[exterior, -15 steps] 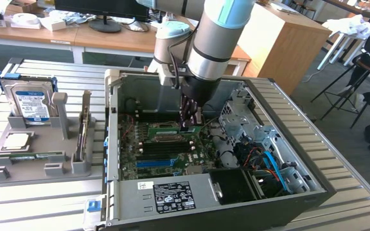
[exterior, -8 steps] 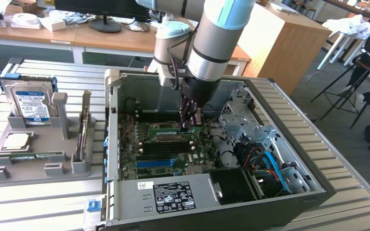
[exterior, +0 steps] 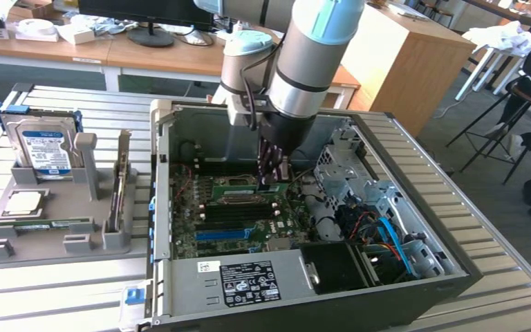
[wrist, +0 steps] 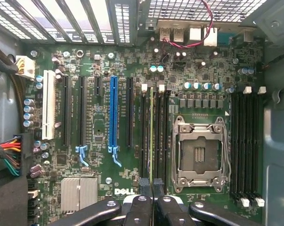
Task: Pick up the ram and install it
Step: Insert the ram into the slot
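Note:
The ram (wrist: 152, 136) shows edge-on as a thin green strip running along one of the black memory slots (wrist: 144, 136) beside the empty processor socket (wrist: 198, 153). My gripper (wrist: 152, 184) is shut on the ram's near end, its two dark fingers pressed together over it. I cannot tell whether the ram is seated in the slot or just above it. In the exterior view my gripper (exterior: 273, 181) reaches straight down into the open computer case (exterior: 450, 273), with its tips at the motherboard (exterior: 233, 214).
A grey fixture tray (exterior: 25, 252) sits at the exterior view's left, holding a hard drive (exterior: 39, 149), a silver processor chip (exterior: 24, 203) and a second green ram stick (exterior: 44, 225). Drive cages and cables (exterior: 386, 228) crowd the case's right side. The blue slot (wrist: 113, 113) lies nearby.

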